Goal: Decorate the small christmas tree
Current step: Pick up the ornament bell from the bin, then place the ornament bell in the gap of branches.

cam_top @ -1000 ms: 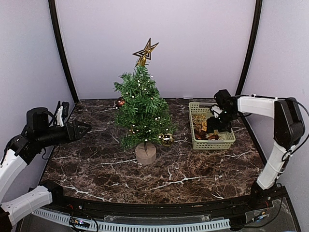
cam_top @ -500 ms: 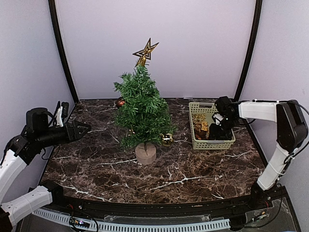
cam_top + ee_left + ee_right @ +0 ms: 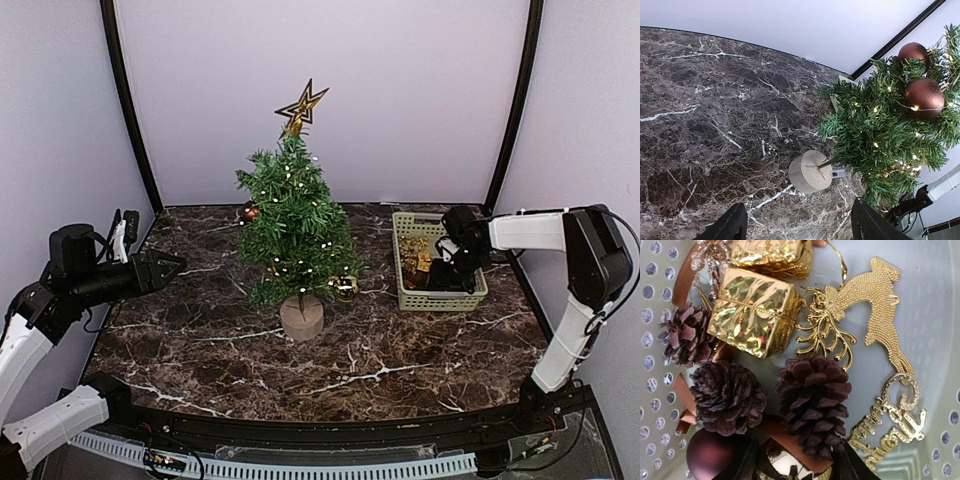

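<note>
The small christmas tree [image 3: 295, 225] stands mid-table on a round tan base [image 3: 301, 317], with a gold star [image 3: 302, 105] on top, lights and baubles hung on it. My left gripper [image 3: 175, 267] hovers open at the left, pointing toward the tree [image 3: 890, 135] and well short of it. In the left wrist view, my left gripper [image 3: 797, 227] has nothing between its fingers. My right gripper [image 3: 455, 272] reaches down into the green basket [image 3: 440, 300]. There its jaws [image 3: 795, 465] close round a gold bauble [image 3: 785, 467], with a dark pine cone [image 3: 815, 402] and its brown ribbon lying across it.
The basket floor [image 3: 935, 315] also holds gold foil gift boxes [image 3: 752, 317], a gold reindeer [image 3: 875, 305], gold lettering [image 3: 892, 422], two more pine cones [image 3: 727, 397] and a dark red ball [image 3: 710, 455]. Two brown baubles [image 3: 924, 97] hang on the tree's left side. Purple walls enclose the marble table [image 3: 380, 370].
My right gripper has dropped deeper into the basket and its jaws have narrowed round the ornaments there. The left arm and the tree have not moved.
</note>
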You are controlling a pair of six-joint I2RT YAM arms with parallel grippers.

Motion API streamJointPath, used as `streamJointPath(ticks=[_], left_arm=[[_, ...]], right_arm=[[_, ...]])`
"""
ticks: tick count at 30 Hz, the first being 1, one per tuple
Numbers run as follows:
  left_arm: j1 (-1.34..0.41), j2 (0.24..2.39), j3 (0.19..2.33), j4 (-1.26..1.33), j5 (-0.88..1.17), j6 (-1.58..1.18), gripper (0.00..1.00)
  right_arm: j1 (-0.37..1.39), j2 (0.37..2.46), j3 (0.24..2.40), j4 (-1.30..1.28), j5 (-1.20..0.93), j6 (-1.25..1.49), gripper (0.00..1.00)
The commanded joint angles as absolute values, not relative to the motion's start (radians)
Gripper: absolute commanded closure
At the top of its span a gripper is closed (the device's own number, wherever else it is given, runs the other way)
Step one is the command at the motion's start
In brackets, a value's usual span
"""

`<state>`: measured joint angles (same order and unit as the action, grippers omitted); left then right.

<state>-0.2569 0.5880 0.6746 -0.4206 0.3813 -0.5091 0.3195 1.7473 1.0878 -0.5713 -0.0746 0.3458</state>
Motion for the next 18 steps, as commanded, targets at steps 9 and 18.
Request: streamJointPath(ticks=[9, 18], left_arm=[[-0.252, 0.631, 0.778, -0.371, 0.551, -0.432, 0.27], [-0.310, 0.625, 0.918, -0.314, 0.620, -0.470, 0.33]], right_arm=[[0.321, 1.462, 1.290, -0.812, 0.010, 0.279, 0.61], [0.325, 1.326, 1.462, -0.908, -0.269, 0.242, 0.61]])
